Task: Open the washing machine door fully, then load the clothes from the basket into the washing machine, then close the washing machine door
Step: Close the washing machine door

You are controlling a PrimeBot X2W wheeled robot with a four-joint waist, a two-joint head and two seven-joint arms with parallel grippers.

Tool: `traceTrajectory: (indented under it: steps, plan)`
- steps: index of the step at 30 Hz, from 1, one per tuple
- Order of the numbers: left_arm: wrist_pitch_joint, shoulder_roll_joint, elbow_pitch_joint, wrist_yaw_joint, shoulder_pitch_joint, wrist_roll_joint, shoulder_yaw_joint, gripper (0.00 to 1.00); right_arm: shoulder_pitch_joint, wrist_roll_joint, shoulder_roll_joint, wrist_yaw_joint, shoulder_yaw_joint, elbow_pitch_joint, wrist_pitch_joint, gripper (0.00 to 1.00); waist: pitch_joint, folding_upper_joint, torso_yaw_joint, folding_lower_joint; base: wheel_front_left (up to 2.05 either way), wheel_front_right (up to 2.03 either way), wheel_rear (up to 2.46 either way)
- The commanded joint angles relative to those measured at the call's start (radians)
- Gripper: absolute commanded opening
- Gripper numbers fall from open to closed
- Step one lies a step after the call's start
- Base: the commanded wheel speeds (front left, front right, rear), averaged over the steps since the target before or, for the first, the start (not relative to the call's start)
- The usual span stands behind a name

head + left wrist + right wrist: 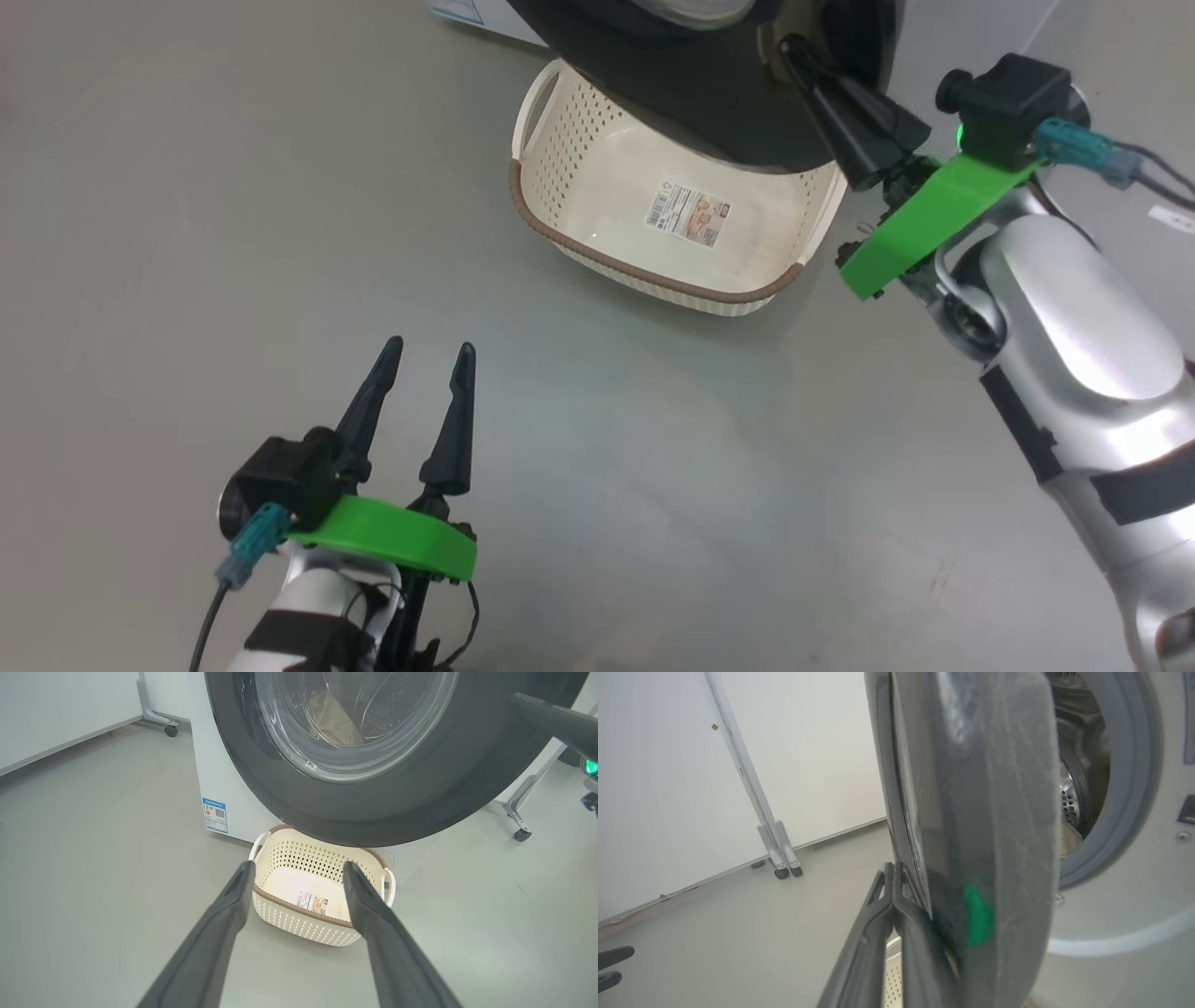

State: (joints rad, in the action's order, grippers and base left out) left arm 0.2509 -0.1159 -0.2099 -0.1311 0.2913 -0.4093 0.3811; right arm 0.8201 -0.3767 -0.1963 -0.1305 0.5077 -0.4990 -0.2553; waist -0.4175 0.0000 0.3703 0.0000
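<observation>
The basket (597,210) stands empty on the floor, a label sticker on its bottom, and sits just beyond my left fingertips in the left wrist view (303,926). Above it hangs the washing machine door (709,103), partly swung out from the washing machine (219,779). Cream clothes (334,718) show through the door's glass. My right gripper (792,47) is shut, its tips against the door's black rim (985,812); the right wrist view has the closed fingers (894,893) on the door's outer side. My left gripper (428,350) hangs open over bare floor, holding nothing.
The grey rubber gasket (1134,788) and steel drum (1073,788) show behind the door's edge. White panels on castor legs (782,868) stand beside the machine, with castors (521,834) on both sides. Grey floor (233,233) lies wide to my left.
</observation>
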Motion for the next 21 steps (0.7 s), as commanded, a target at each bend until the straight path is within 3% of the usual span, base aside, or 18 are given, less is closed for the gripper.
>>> traceTrajectory:
  steps: [1,21]
  plan:
    - [0.011,-0.015,0.032,0.0,0.023,-0.006,-0.032,1.0,0.038,0.009,-0.003,0.0,-0.014,0.022,-0.006,0.0,-0.01,0.0,0.001,0.0,0.0,0.0,0.0]
    - [0.011,0.013,0.04,0.0,0.095,-0.017,-0.017,1.0,0.268,0.049,-0.1,0.0,-0.081,-0.116,-0.006,0.0,-0.131,0.0,0.032,0.0,0.0,0.0,0.0]
